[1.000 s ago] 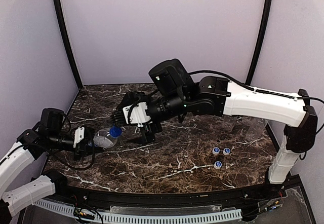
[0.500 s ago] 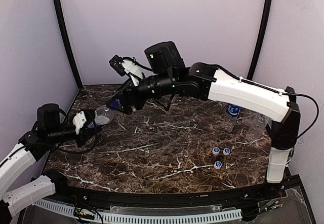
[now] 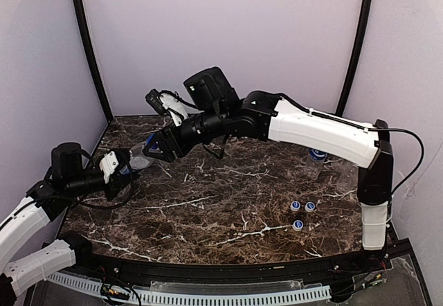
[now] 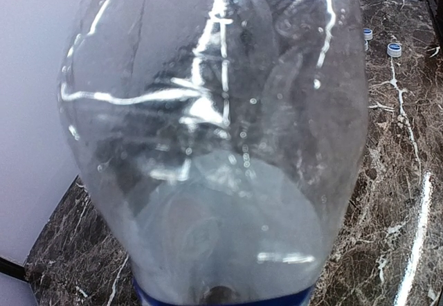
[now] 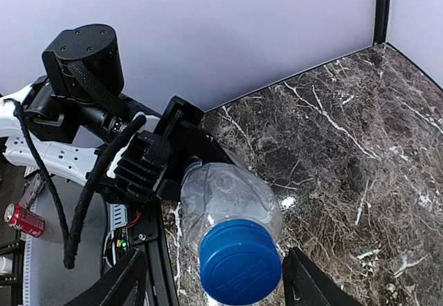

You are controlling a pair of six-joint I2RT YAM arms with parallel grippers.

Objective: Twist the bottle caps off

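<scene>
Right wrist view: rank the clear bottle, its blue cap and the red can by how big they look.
1. clear bottle: looks biggest.
2. blue cap: smaller than the bottle, though it is nearest the camera.
3. red can: clearly smallest, though it lies farthest away.

top: above-behind bases, whole table (image 3: 228, 212) | left wrist: against bottle (image 4: 221, 147) | right wrist: near its cap (image 5: 240, 262) | all share bottle
</scene>
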